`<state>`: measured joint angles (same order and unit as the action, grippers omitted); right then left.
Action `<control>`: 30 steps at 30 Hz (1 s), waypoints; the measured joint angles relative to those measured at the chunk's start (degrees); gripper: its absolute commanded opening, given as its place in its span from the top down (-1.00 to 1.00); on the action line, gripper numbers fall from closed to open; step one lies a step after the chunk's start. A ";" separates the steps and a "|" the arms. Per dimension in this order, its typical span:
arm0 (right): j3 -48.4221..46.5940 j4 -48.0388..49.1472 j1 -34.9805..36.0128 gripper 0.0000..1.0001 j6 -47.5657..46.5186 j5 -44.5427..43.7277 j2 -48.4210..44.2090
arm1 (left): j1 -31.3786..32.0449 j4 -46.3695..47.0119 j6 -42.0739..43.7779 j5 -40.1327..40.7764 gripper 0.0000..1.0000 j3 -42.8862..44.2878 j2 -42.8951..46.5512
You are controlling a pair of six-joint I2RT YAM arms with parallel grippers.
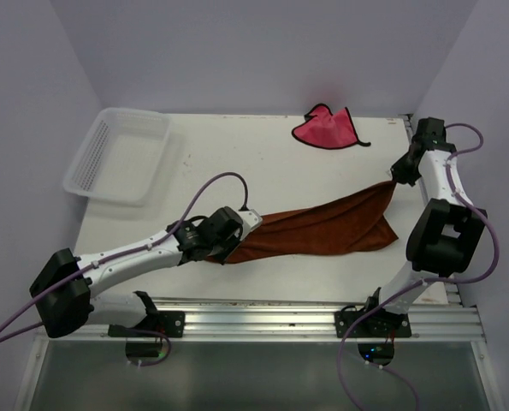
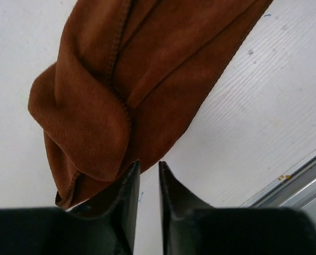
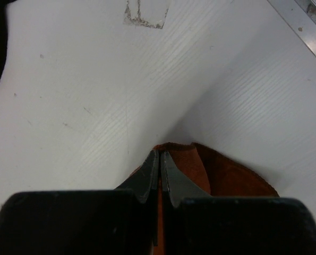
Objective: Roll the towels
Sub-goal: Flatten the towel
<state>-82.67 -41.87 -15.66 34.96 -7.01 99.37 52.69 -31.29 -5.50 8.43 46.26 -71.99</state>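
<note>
Pinching fuzzy rust towel (image 1: pixel 322 229) corner, right jaws clamped; left jaws narrowly apart beside bunched, folded end.

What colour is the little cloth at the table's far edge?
Pink-red cloth, dark edging; clearest from the top view.

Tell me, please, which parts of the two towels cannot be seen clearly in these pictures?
- Brown towel, left end: top view, the left gripper partly covers it.
- Brown towel, pinched corner: right wrist view, the shut right gripper hides it.
- Brown towel, far length: left wrist view, the top edge cuts it off.
- Pink towel: right wrist view, the left edge cuts off all but a strip.
</note>
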 measured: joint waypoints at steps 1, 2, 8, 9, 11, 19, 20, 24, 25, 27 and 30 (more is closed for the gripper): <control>0.00 0.04 -0.31 1.00 0.00 0.02 0.02 | 0.00 -0.17 0.00 0.31 0.36 -0.09 -0.87; 0.00 0.00 -0.68 1.00 0.00 0.02 0.02 | 0.00 -0.20 -0.31 0.70 0.30 -0.09 -1.84; 0.00 0.11 -1.99 1.00 0.00 0.07 0.13 | 0.00 -0.07 -1.16 2.89 0.14 0.70 -6.25; 0.00 0.17 -1.99 1.00 0.02 0.07 0.26 | 0.00 -0.09 -1.09 3.15 0.13 1.25 -7.13; 0.00 0.33 -1.99 1.00 0.02 0.11 0.55 | 0.00 0.28 -0.94 3.65 0.13 2.25 -8.70; 0.15 0.79 -1.97 1.00 0.00 0.50 0.76 | 0.00 2.16 0.52 6.86 0.30 4.79 -16.50; 0.20 0.81 -1.97 1.00 0.00 0.52 0.76 | 0.00 2.32 0.63 7.39 0.34 4.85 -17.42; 0.48 0.87 -1.97 1.00 0.00 0.52 0.76 | -0.07 2.54 1.66 9.44 0.69 5.49 -20.06; 0.52 0.90 -1.97 1.00 0.00 0.52 0.76 | -0.07 2.51 1.81 9.92 0.77 5.81 -20.44; 0.52 0.96 -1.97 1.00 -0.02 0.52 0.76 | -0.13 2.40 2.32 10.75 0.87 6.84 -20.79; 0.55 0.98 -1.97 1.00 -0.02 0.50 0.76 | -0.17 2.19 3.17 11.67 1.00 9.14 -20.81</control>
<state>-82.13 -40.88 -17.63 34.94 -6.50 100.14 52.51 -29.10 -2.33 20.10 55.40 -92.79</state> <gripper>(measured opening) 0.013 0.035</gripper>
